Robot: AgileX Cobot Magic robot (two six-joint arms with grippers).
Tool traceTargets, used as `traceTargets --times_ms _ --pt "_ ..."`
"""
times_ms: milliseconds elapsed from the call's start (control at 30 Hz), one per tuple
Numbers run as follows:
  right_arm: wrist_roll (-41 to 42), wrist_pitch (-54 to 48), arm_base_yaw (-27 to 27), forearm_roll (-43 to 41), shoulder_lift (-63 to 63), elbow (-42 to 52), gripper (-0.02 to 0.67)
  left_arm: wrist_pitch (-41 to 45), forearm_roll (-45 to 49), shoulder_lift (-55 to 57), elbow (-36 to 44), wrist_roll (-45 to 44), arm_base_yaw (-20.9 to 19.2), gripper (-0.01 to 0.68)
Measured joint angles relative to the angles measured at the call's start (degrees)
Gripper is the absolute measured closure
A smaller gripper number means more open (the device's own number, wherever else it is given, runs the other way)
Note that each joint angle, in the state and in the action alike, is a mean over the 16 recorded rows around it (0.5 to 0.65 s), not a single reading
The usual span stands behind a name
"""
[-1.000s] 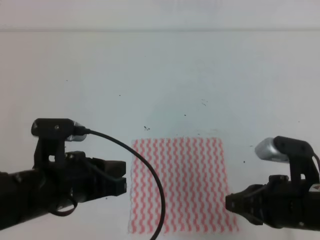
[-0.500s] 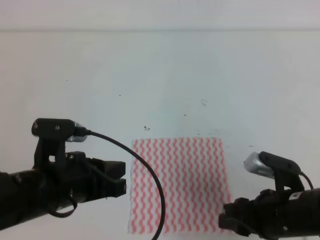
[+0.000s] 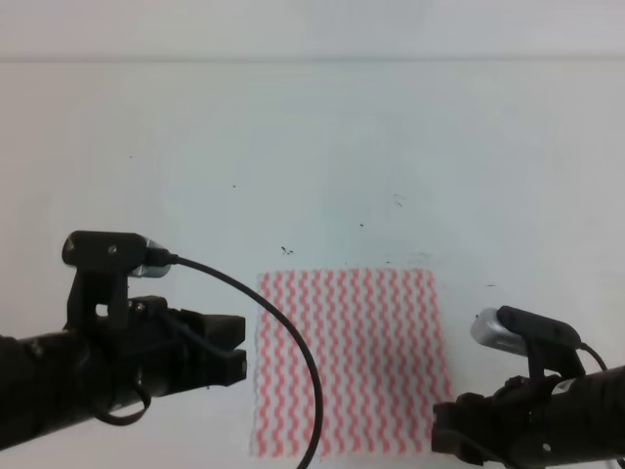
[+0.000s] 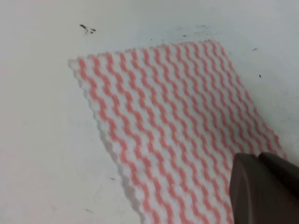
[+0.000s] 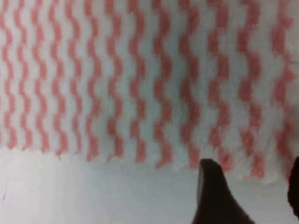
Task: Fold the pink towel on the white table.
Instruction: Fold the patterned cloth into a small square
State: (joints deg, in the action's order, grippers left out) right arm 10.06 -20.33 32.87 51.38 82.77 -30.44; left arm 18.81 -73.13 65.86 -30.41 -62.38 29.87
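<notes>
Your right gripper [image 5: 250, 186] is open. In the right wrist view you see one dark finger [image 5: 212, 196] pointing up and the edge of the other at the far right, with a gap between them. Nothing is in that gap. The finger tips sit right at the near edge of the pink towel [image 5: 140, 74], low by the table, but you cannot tell if they touch the cloth.

In the high view your right gripper [image 3: 444, 440] is at the towel's near right corner, low in the picture.

Your left gripper [image 3: 237, 349] is just beside the left edge of the pink towel [image 3: 347, 360], not touching it. You cannot tell if it is open or closed. In the left wrist view only a dark piece of it [image 4: 264, 189] shows in the bottom right corner, over the cloth.

The towel lies flat and spread out on the white table [image 3: 312, 156], near the front, between your two arms. A black cable [image 3: 293, 352] curves over its left side.
</notes>
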Motion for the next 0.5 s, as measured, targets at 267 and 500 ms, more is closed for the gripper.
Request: traceTargets --times_ms 267,500 --pt "0.17 1.31 -0.01 0.13 2.89 -0.1 0.328 0.13 0.12 0.0 0.0 0.0 0.0 0.675" --pt "0.33 0.73 -0.01 0.33 4.78 -0.27 0.351 0.14 0.18 0.0 0.0 -0.04 0.0 0.676"
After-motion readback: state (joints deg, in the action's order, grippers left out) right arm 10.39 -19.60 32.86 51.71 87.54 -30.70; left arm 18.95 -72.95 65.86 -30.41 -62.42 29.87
